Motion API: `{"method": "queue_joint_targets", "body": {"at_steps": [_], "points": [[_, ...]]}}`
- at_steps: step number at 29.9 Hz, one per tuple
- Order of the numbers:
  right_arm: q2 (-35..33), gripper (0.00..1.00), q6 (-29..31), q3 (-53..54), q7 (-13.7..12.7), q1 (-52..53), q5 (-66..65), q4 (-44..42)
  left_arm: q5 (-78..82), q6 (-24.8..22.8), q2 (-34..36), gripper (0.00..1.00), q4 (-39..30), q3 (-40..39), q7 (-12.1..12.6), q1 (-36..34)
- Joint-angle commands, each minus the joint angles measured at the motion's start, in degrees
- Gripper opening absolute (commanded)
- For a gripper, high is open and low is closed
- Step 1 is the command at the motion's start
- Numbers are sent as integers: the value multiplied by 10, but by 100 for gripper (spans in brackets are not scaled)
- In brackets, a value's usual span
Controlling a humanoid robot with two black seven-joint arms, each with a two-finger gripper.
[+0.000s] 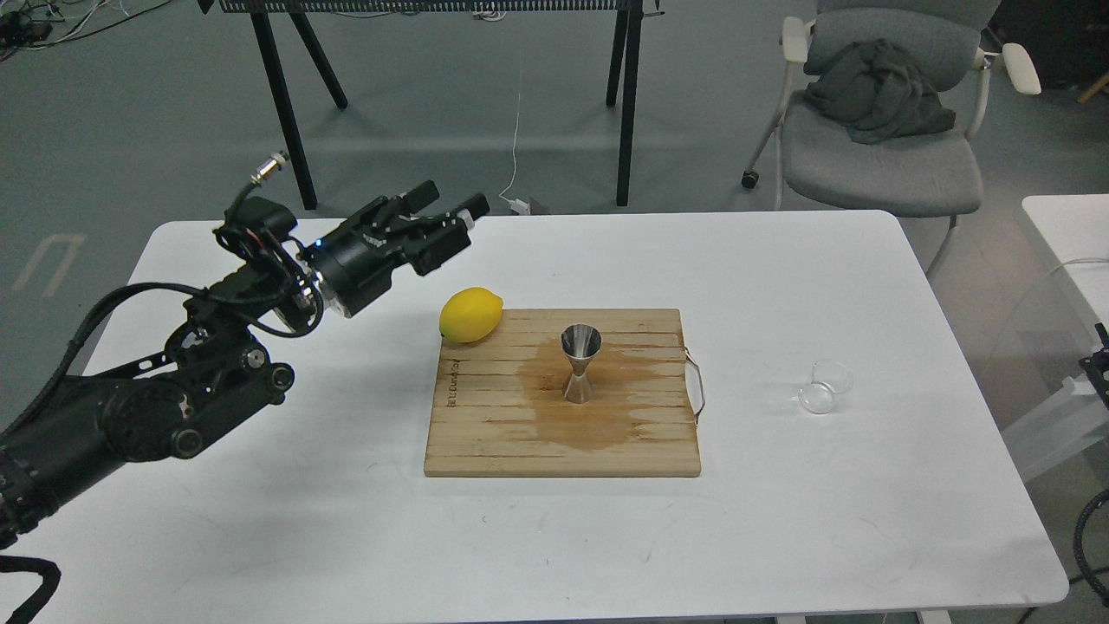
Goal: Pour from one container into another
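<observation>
Steel hourglass-shaped jigger (pixel 580 363) stands upright at the middle of the frame, on a rectangular wooden cutting board (pixel 485 433) that lies on the white table (pixel 346 537). It sits within a dark wet stain (pixel 598 416) spread over the board's slats. At the right of the frame, well apart from the board, the small clear transparent cup (pixel 825 386) stands upright on the table; its outline is faint against the white top. A yellow lemon (pixel 470 314) rests at the board's upper left corner, touching its edge. Entering from the lower left, the black left arm ends in the left gripper (pixel 442 210), hovering above the table left of the lemon; its jaws are spread apart and hold nothing. At the right edge only a dark cut-off fragment shows, too little to identify. Farther back, a grey chair (pixel 875 165) carries a crumpled dark cloth (pixel 875 91).
</observation>
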Motion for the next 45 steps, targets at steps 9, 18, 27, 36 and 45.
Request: {"method": "queue_joint_targets", "body": {"at_steps": [9,18,27,36,45], "points": [[-11,100,0,37,-8,-116,18,113,-485,-169,-2,100,71,-146,0,-35],[25,100,0,28,-8,-190,124,232,-754,-238,-3,100,149,-149,22,-45],[72,100,0,-20,-9,-221,127,320,-971,-268,-2,100,203,-149,186,-40],[119,100,0,-55,-8,-224,127,292,-973,-294,-4,100,235,-149,182,-40],[180,99,0,-56,-9,-182,115,236,-972,-300,-4,100,236,-146,179,-39]]}}
